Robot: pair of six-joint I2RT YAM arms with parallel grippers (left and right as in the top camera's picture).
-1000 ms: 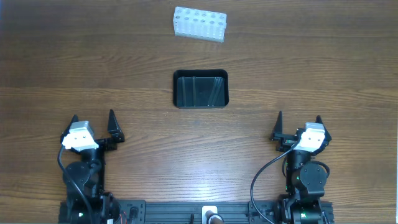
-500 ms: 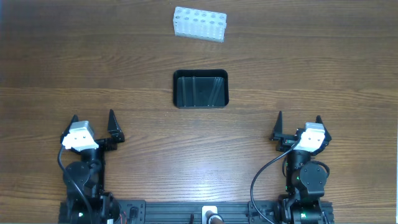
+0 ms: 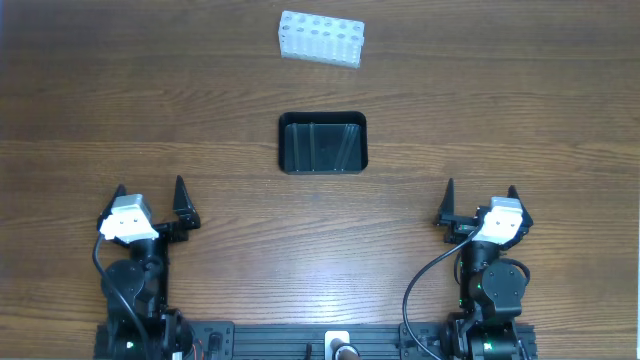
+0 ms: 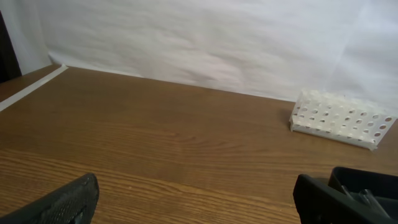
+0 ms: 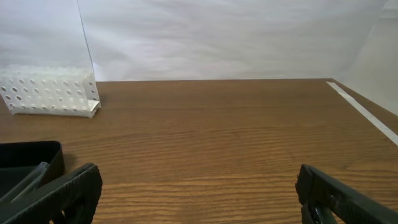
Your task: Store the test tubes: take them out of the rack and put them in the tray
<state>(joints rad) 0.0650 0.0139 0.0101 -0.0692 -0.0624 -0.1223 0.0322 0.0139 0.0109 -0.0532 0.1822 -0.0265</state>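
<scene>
White rack (image 3: 321, 38) stands beyond the tray (image 3: 283, 145), which already holds tubes (image 3: 340, 148), while left gripper (image 3: 150, 185) and right gripper (image 3: 481, 186) sit released and empty on its near side, so any next reach for a tube should descend vertically over the tray.

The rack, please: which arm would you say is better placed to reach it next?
Right, but only marginally: the right end effector and left end effector both rest open near their bases, and the rack, beyond the tray, looks slightly nearer the right.

There are 1 white rack (image 3: 321, 38), 1 black tray (image 3: 282, 145), 1 left gripper (image 3: 150, 186) and 1 right gripper (image 3: 481, 187).
</scene>
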